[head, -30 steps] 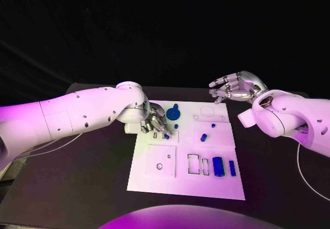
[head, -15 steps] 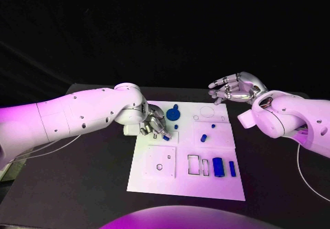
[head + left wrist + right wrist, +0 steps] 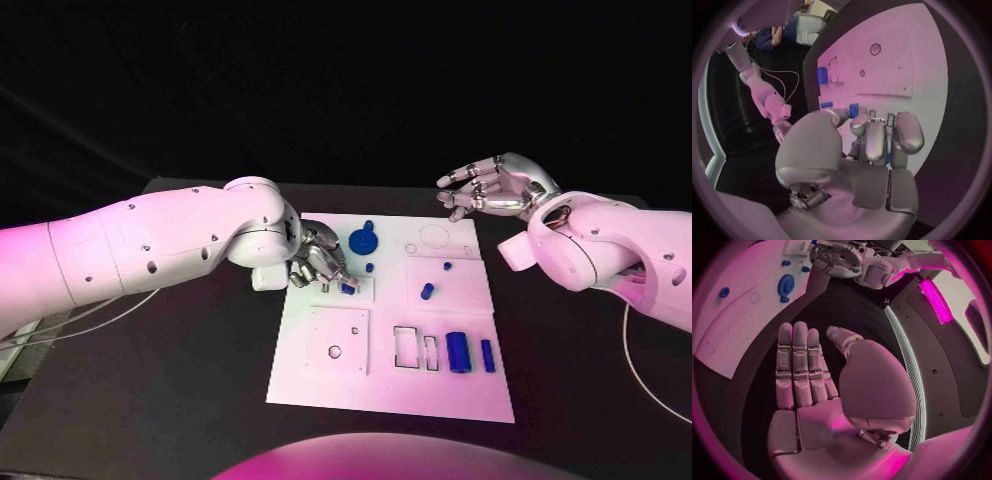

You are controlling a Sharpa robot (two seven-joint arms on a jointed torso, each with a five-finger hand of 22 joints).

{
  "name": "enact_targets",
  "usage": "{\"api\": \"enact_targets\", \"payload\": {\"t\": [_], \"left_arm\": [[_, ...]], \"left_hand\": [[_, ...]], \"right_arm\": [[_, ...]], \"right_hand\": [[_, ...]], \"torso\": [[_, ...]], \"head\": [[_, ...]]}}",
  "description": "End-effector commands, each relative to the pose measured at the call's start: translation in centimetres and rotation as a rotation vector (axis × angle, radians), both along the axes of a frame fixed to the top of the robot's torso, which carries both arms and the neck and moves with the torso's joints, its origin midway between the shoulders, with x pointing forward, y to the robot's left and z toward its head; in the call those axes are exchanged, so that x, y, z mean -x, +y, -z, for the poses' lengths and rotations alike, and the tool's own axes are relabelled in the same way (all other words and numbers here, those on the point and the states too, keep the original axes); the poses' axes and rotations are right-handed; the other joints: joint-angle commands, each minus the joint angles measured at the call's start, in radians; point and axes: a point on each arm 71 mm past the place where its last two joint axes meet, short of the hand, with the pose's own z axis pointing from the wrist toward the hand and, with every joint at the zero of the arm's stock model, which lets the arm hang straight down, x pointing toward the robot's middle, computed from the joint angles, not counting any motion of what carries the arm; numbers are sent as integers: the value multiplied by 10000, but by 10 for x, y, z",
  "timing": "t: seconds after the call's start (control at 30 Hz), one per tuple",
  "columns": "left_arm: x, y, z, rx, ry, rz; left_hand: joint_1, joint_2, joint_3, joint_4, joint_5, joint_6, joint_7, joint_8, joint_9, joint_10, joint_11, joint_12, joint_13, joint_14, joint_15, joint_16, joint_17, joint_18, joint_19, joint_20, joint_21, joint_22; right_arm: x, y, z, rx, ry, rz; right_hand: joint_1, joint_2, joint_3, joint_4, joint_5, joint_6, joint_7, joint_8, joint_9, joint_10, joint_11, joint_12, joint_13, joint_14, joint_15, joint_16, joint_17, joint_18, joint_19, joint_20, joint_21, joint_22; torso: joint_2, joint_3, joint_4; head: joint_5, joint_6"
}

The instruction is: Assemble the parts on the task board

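Flat matte black table top (image 3: 173, 400) fills lower part of head view, far edge running straight across approx. mid-picture w/ nothing but unlit black backdrop (image 3: 346, 80) behind it. Magenta-purple light falls over whole scene. In right wrist view a bright pink glowing light strip (image 3: 934, 300) sits next to a pale white panel (image 3: 967, 325), and a curved grey band w/ small dark holes (image 3: 912, 380) runs along the dark table edge.

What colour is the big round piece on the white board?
Blue. The big round piece on the task board shows best in the head view.
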Motion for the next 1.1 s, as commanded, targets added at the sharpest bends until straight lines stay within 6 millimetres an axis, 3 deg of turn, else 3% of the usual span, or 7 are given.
{"api": "enact_targets", "payload": {"t": [0.03, 0.17, 0.47, 0.63, 1.1], "left_arm": [[-2, -1, -3, 88, -952, -308], [-2, -1, -1, -295, -1689, -292], [-1, 0, 6, -987, -2464, -307], [1, -3, 9, -1281, -2579, -110], [5, -9, 11, -1531, -2386, 302]], "left_hand": [[-162, -5, 1273, -1111, 34, 258, -338, 236, 1557, 117, 1, 62, 58, 175, -102, -32, 16, -89, 22, -43, 78, 36], [-329, -122, 1628, -1255, 33, 268, -359, 307, 1634, 219, -20, 148, 174, 177, -119, -35, 18, -87, 22, -58, 75, 33], [-569, -331, 2196, -1523, 34, 314, -400, 380, 1724, 365, -60, 260, 322, 183, -154, -34, 30, -91, 42, -84, 88, 65], [-980, -599, 3178, -1965, 33, 368, -425, 498, 1866, 442, -92, 261, 260, 189, -184, -38, 39, -103, 76, -115, 121, 133], [-1164, -646, 3342, -2058, 33, 410, -443, 546, 1913, 484, -109, 271, 250, 189, -195, -43, 37, -107, 90, -119, 134, 162]], "right_arm": [[0, 1, 1, 8, 48, -171], [0, -1, 1, 17, 33, -136], [-1, -3, 2, 34, 23, -79], [-2, -3, 3, 34, 38, -92], [-1, -2, 4, 57, 50, -153]], "right_hand": [[-84, -20, 1, 58, -21, -58, 15, -19, 11, -61, 17, -35, 16, -90, 5, 8, 17, 33, -19, 35, -49, -13], [-74, -25, 0, 53, -19, -67, 17, -21, 12, -79, 20, -47, 22, -114, 9, 1, 35, 33, -27, 40, -62, -25], [-42, -35, 4, 33, -16, -77, 22, -21, 15, -112, 27, -70, 34, -159, 18, -13, 70, 33, -44, 49, -86, -48], [-37, -36, 5, 30, -15, -79, 24, -21, 16, -119, 29, -74, 36, -168, 19, -16, 76, 33, -47, 50, -90, -52], [-28, -36, 8, 25, -15, -84, 27, -21, 16, -130, 33, -82, 40, -183, 23, -22, 87, 33, -52, 54, -98, -60]], "torso": [[-8, 7, 1], [-26, 2, 12], [-122, 43, 37], [-150, 44, 45], [-121, 51, 37]], "head": [[0, -3], [30, -22], [24, -125], [25, -164], [34, -194]]}}
